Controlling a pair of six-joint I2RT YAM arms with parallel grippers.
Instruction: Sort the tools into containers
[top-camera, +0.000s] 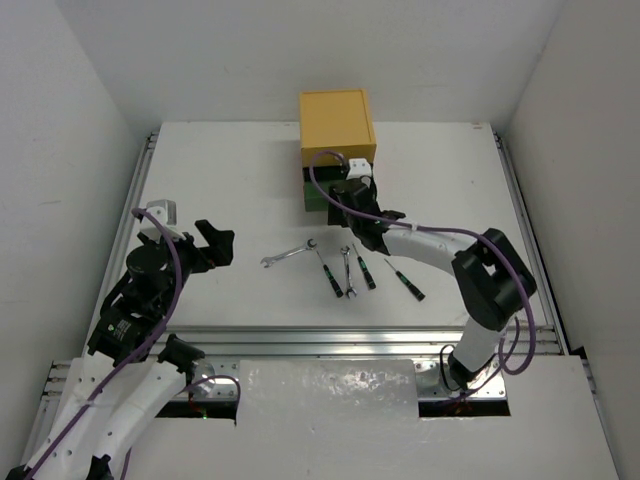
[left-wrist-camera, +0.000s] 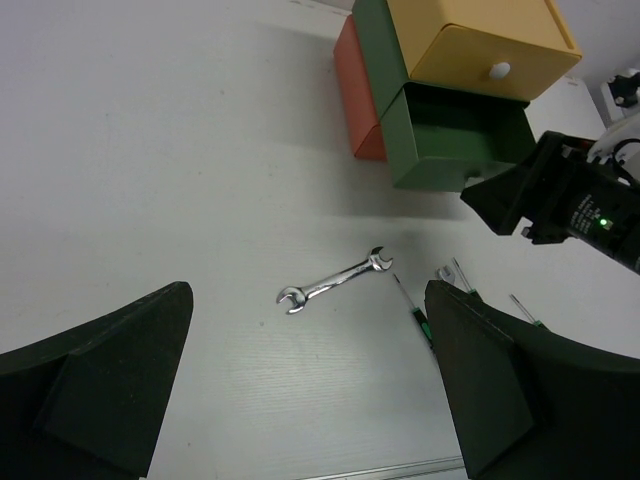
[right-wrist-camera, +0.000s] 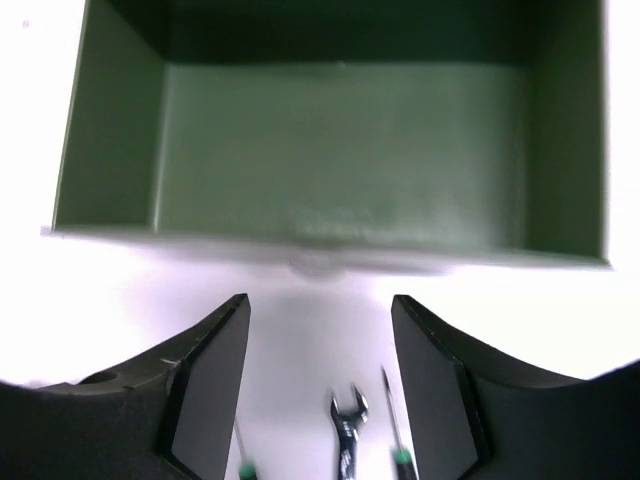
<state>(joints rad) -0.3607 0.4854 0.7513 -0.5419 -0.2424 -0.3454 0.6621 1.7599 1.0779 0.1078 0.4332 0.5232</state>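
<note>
The chest (top-camera: 337, 122) stands at the back, yellow drawer on top. Its green middle drawer (right-wrist-camera: 340, 140) is pulled out and looks empty; its white knob (right-wrist-camera: 320, 262) is blurred. The red-orange drawer (left-wrist-camera: 358, 90) is shut. My right gripper (right-wrist-camera: 320, 320) is open and empty just in front of the knob; it also shows from above (top-camera: 362, 222). Two silver wrenches (top-camera: 290, 254) (top-camera: 347, 270) and three thin screwdrivers (top-camera: 328, 272) (top-camera: 364, 268) (top-camera: 405, 280) lie mid-table. My left gripper (top-camera: 222, 243) is open and empty, left of the wrench (left-wrist-camera: 335, 282). The utility knife is out of view.
A white bracket (top-camera: 160, 212) sits near the table's left edge. An aluminium rail (top-camera: 350, 335) runs along the front edge. White walls close in the table on the left, back and right.
</note>
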